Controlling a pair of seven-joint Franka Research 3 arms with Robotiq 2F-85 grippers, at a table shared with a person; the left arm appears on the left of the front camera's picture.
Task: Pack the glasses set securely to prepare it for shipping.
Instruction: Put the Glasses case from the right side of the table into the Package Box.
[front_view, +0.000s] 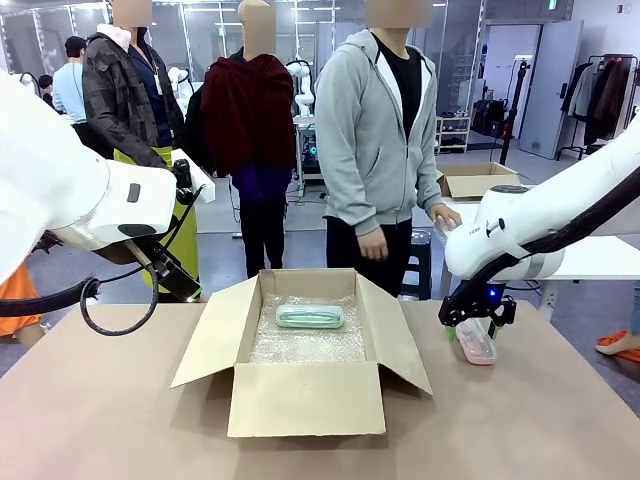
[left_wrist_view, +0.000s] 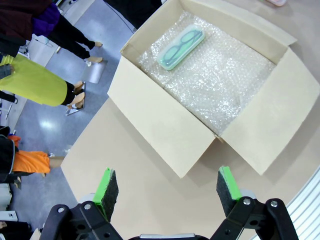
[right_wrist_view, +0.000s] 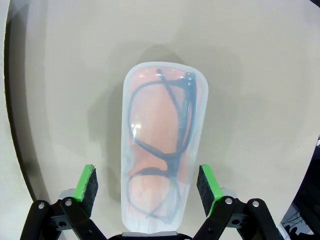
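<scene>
In the front view the box (front_view: 305, 400) stands open in the middle of the desk (front_view: 100, 420), with wrap (front_view: 300, 348) on its bottom and the mint case (front_view: 310, 316) already lying on the wrap, its long axis across the box. The pink case (front_view: 477, 342) lies on the desk to the right of the box, near it but apart from its flap, and the right hand (front_view: 477, 322) hangs straight above it, pointing down and very close to it. The left arm (front_view: 100, 205) is raised at the left side, far from this case, so the right arm is clearly the nearer one. In the left wrist view the left hand (left_wrist_view: 165, 187) is released, its green pads wide apart with nothing between them. It looks down on the bare desk in front of the box, with the mint case at the far end inside. In the right wrist view the pink case lies directly under the right hand and between its two fingers. Its long axis runs away from the wrist, so the pads face its two long sides across its short width. This hand is also released: a strip of desk shows between each pad and the case, and the case is not grasped. I judge that the hand is well aligned and needs only to clench on the case.
</scene>
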